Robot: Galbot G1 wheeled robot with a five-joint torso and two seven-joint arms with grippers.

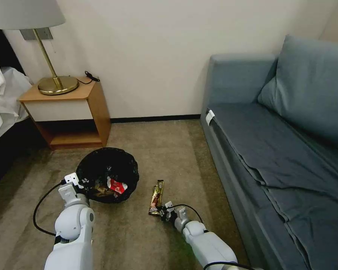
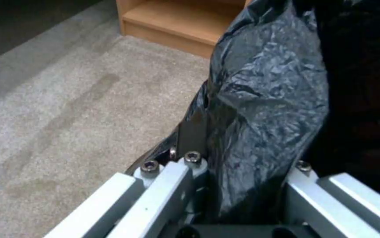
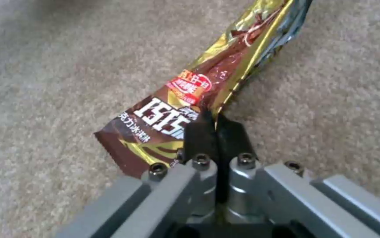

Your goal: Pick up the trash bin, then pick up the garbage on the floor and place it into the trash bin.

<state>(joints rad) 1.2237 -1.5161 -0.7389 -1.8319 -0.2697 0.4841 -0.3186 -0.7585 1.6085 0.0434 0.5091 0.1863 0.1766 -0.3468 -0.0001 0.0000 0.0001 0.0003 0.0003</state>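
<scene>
The right gripper [image 3: 214, 127] is clenched on the near edge of the gold wrapper [image 3: 190, 109], low on the carpet [image 1: 169, 150]. The bag-lined rim of the bin [image 1: 107, 174], just left of it, is gripped by the left gripper [image 2: 238, 158].

The trash bin [image 1: 107, 174] is held up off the carpet [image 1: 146, 146] just ahead of the left hand [image 1: 80, 183], which grips its near rim. A wrapper [image 1: 116, 185] lies inside it. To its right, at the right hand [image 1: 163, 213], the snack wrapper [image 1: 156, 197] lies on the carpet, stretching ahead.
</scene>
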